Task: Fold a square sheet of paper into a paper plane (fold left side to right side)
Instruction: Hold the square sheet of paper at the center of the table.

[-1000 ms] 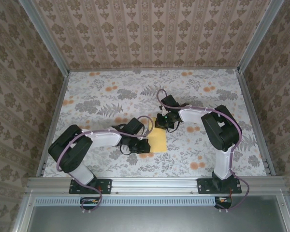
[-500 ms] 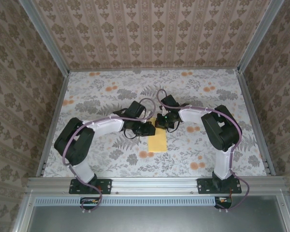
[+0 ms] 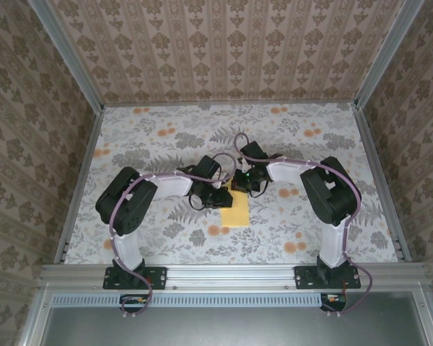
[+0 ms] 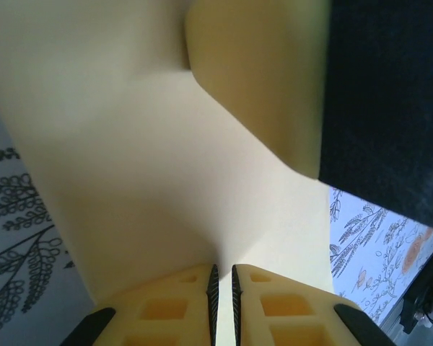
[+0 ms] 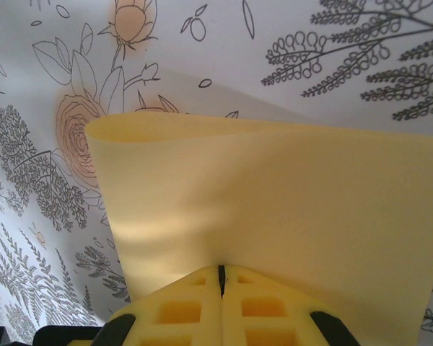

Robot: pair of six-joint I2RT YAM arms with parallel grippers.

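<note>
The square sheet of paper [image 3: 236, 211] lies mid-table as a narrow yellow rectangle, doubled over. My left gripper [image 3: 227, 196] sits about midway along its left edge. In the left wrist view the left gripper [image 4: 221, 267] is nearly closed, and the sheet [image 4: 151, 158] runs into the thin slit between the pads. My right gripper [image 3: 243, 186] is at the far end. In the right wrist view the right gripper [image 5: 221, 268] is shut on the sheet [image 5: 274, 194], which curls up before it. The paper plane is out of view.
The floral tablecloth [image 3: 166, 144] covers the table, with patterned walls on three sides and a metal rail [image 3: 231, 272] along the near edge. In the left wrist view the right gripper's yellow finger [image 4: 260, 79] and dark body [image 4: 390, 108] hang close above the sheet.
My left gripper has travelled from the sheet's near left corner up along its left edge to about the middle, and the left arm swung inward. The right arm has stayed put.
</note>
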